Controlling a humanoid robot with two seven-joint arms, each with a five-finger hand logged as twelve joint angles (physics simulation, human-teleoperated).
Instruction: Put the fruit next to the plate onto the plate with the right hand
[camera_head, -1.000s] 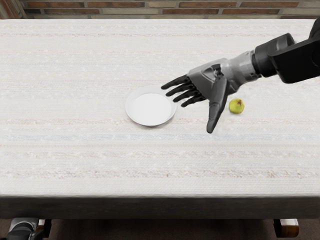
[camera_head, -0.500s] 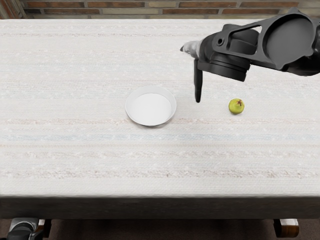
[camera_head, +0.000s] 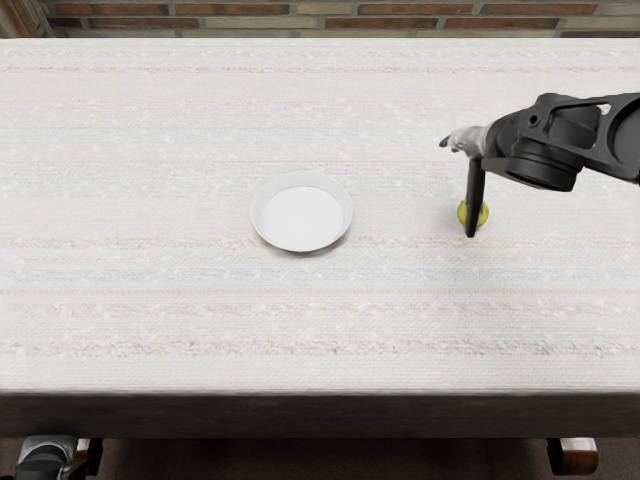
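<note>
— Where do we stand with the fruit (camera_head: 483, 214)?

— It lies on the table (camera_head: 150, 300), well right of the plate (camera_head: 300, 212), not on it. Our right hand (camera_head: 475, 170) hangs just over it and partly covers it. Seen edge-on, we cannot tell whether the hand is open or closed.

— How do we take it well?

— We settle low and wrap it evenly, since a small round thing may roll, then lift clear of the plate's rim.

— And around us?

— A pale, streaked tabletop, with a brick wall (camera_head: 300, 18) behind.
</note>
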